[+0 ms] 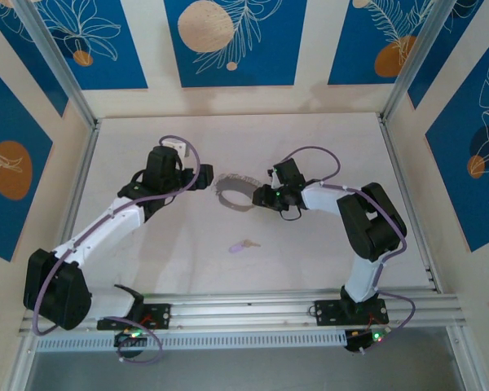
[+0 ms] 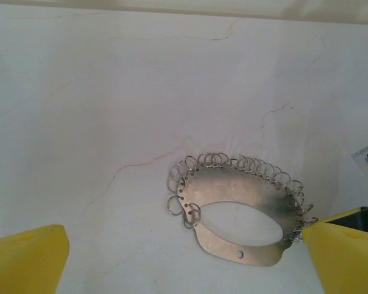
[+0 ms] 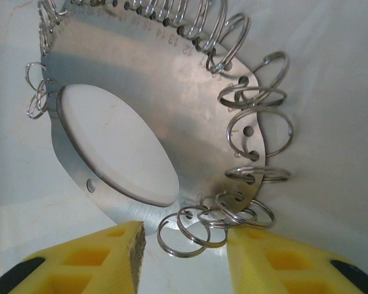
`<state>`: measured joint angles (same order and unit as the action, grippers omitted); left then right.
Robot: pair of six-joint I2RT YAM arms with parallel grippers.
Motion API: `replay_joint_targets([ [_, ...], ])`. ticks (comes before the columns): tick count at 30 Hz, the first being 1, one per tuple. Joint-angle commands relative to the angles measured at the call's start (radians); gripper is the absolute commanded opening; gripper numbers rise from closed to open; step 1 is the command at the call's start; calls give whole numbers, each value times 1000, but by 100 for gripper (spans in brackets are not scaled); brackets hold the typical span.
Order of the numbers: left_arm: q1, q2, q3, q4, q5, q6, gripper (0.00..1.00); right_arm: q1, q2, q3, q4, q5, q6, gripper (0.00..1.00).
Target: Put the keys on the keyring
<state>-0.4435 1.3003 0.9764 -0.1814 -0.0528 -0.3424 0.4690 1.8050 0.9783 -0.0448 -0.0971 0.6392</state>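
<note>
Top external view: keyring (image 1: pixel 233 194) lies flat on table (image 1: pixel 310 261) between left gripper (image 1: pixel 205 177) and right gripper (image 1: pixel 266 194); key (image 1: pixel 243 245) lies apart, nearer the arm bases, well clear of both grippers. Left wrist view: left gripper (image 2: pixel 184 248) jaws wide; keyring (image 2: pixel 233 184) sits between and ahead of them, nearer the right-hand finger (image 2: pixel 343 257), whose tip is just beside the rim loops; contact cannot be told. Right wrist view: right gripper (image 3: pixel 184 236) jaws narrow but parted, straddling the loops (image 3: pixel 233 215) on the near rim of the keyring (image 3: pixel 172 92); no clamp evident.
</note>
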Motion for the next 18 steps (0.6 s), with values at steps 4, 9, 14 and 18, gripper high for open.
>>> replay_joint_targets([
  [4, 2, 10, 23, -6, 22, -16, 100, 8, 3, 26, -20, -26, -27, 40],
  [9, 1, 14, 26, -10, 35, -18, 100, 17, -53, -17, -27, 11, -25, 41],
  [14, 2, 19, 30, -22, 49, -22, 100, 46, -94, -22, -73, 46, -92, 42],
  [18, 2, 36, 50, -41, 57, -43, 100, 79, -89, 12, -134, 95, -227, 41],
])
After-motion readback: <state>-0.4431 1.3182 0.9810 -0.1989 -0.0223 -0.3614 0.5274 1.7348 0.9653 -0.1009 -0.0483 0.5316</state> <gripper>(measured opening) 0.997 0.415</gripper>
